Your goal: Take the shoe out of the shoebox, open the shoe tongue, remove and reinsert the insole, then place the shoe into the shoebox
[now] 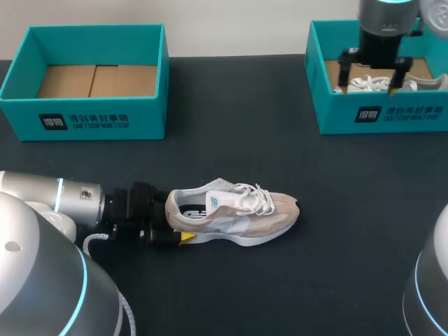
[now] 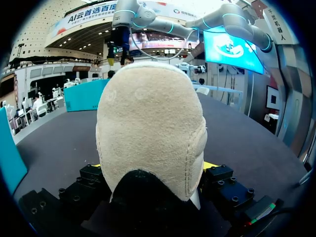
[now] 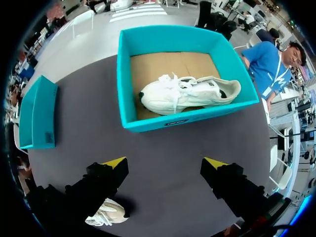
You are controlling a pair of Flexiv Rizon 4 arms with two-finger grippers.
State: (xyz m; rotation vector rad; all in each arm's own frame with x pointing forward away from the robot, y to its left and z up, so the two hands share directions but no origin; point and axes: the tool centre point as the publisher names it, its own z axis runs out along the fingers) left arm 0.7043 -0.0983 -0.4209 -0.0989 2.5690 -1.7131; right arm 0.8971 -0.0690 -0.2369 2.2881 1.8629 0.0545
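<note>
— How are the arms finished?
— The left arm (image 1: 42, 192) and the right arm (image 1: 383, 17) are clad in smooth, rounded silver-grey casings. Thin cyan light rings (image 1: 61, 190) are set at the joints, and small dark screws (image 1: 87, 194) are seen on the left wrist flange.
— And the cabling?
— A white cable (image 1: 94, 240) is looped beside the left wrist.
— The grippers?
— The left gripper (image 1: 183, 227) and the right gripper (image 3: 165, 165) are built from black blocks studded with bolt heads (image 2: 228, 183). Each finger is capped in bright yellow. A small red-and-green strip (image 2: 260, 209) is carried on the left gripper's housing.
</note>
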